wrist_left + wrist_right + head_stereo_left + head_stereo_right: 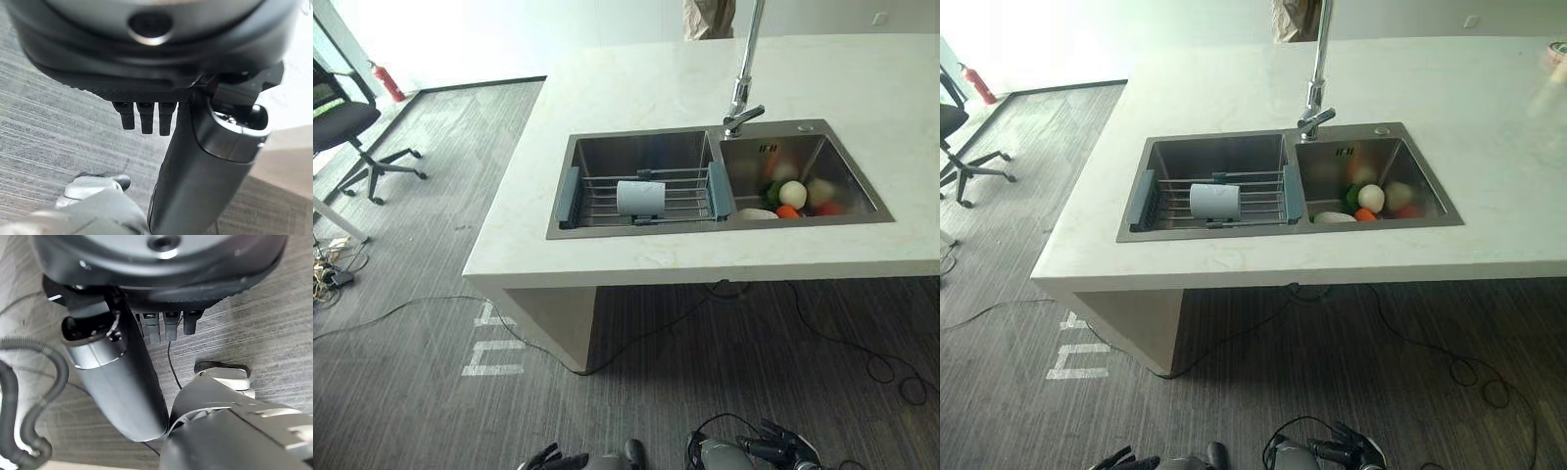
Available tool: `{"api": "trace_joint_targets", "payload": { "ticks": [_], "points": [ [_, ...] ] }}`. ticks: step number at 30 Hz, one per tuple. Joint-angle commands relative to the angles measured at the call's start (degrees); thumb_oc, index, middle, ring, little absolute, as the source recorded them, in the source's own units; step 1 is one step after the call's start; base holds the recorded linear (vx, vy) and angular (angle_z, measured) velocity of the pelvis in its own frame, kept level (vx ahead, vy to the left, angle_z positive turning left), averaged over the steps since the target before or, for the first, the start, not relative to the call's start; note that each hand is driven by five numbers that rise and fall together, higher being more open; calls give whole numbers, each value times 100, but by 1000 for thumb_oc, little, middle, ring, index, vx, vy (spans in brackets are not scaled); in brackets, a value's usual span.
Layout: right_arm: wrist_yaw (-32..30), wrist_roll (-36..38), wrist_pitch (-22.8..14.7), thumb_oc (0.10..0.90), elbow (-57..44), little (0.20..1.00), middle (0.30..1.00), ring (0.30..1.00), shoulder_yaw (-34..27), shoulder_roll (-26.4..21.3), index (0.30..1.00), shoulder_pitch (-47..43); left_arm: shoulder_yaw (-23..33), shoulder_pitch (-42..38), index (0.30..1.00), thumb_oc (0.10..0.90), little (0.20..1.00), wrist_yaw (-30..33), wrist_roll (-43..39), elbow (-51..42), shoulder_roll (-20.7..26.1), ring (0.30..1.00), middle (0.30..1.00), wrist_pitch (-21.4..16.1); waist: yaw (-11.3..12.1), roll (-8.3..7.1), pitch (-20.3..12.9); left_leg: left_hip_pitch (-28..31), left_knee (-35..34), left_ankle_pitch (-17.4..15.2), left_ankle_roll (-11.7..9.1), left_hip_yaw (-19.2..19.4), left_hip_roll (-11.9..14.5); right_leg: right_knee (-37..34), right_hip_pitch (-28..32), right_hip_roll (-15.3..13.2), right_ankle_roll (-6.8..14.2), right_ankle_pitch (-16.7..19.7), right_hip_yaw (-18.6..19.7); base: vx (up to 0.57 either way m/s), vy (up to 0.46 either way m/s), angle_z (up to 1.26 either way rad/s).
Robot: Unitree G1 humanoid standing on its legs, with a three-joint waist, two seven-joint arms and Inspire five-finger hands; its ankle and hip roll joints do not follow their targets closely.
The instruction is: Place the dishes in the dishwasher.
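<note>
Both hands, left hand (146,115) and right hand (166,325), hang low with fingers relaxed and empty, well above the floor; a cup (640,197) drains on the sink's rack (607,201).

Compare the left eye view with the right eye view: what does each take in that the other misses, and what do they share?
Left eye view: a tangle of cables on the floor at the far left edge. Right eye view: more bare worktop right of the sink, with the rim of a round thing at the far right edge, too cut off to name. Both: the white worktop, the double sink, the tap, a pale cup lying on its side on the wire rack in the left basin, and vegetables in the right basin.
</note>
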Motion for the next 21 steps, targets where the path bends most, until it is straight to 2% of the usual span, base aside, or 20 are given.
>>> {"api": "trace_joint_targets", "payload": {
  "ticks": [1,5,9,14,15,16,18,19,20,21],
  "points": [
    [-22,116,-13,800,290,900,900,900,-234,-135,900,-21,373,-52,900,800,900,230,-727,-6,108,900,900,-252,107,-14,-37,-86,346,-624,-458,-174,334,-781,757,-440,708,-31,76,42,8,0],
    [-18,46,-37,800,349,900,900,900,-350,-158,900,6,737,51,900,800,900,268,-1108,53,176,900,900,-442,121,-15,-85,-29,346,-663,-451,-173,325,-781,796,-446,711,-58,86,29,16,1],
    [-50,36,-67,800,389,900,900,900,-411,-216,900,20,911,111,900,800,900,137,-1147,19,274,900,900,-586,118,-25,-100,40,346,-681,-424,-211,300,-781,837,-401,688,-79,172,31,60,-1],
    [-164,72,-140,800,367,900,900,900,-501,-230,900,-27,855,58,900,800,900,-105,-684,7,270,900,900,-366,160,-72,-36,211,346,-762,-232,-276,136,-781,1115,-375,651,-55,188,85,113,2],
    [-176,102,-198,800,264,900,900,900,-522,-211,900,-86,709,-35,900,800,900,-177,-483,5,284,900,900,-205,51,-12,45,236,346,-797,-46,-324,112,-781,1271,-256,707,492,64,125,152,2],
    [-150,153,-226,800,201,900,900,900,-520,-194,900,-110,593,-83,900,800,900,-214,-300,-10,291,900,900,-115,-47,34,147,275,346,-833,66,-487,34,-485,1037,-204,813,1002,192,94,112,2],
    [-76,252,-218,800,94,900,900,900,-507,-201,900,-111,321,-135,900,800,900,-130,-87,-40,258,900,900,-35,-204,54,289,329,346,-884,161,-726,-112,227,360,-105,828,1325,491,63,-57,12],
    [-19,212,-224,800,39,900,900,900,-486,-196,900,-120,64,-165,900,800,900,-168,-74,-23,204,900,900,83,-305,42,343,395,346,-953,127,-801,-187,-330,168,-131,802,1388,534,153,-405,23],
    [-26,160,-198,800,69,900,900,900,-430,-164,900,-190,-77,-192,900,800,900,-217,-132,-52,163,900,900,137,-345,8,408,527,346,-1086,47,-789,-164,-781,-189,-288,855,1477,535,190,-521,12],
    [-71,151,-87,800,57,900,900,900,-401,-143,900,-216,-111,-186,900,800,900,-177,-213,-67,152,900,900,127,-350,-7,404,529,346,-1099,-11,-704,-79,-781,-153,-253,826,1198,587,160,-540,-2]
  ]
}}
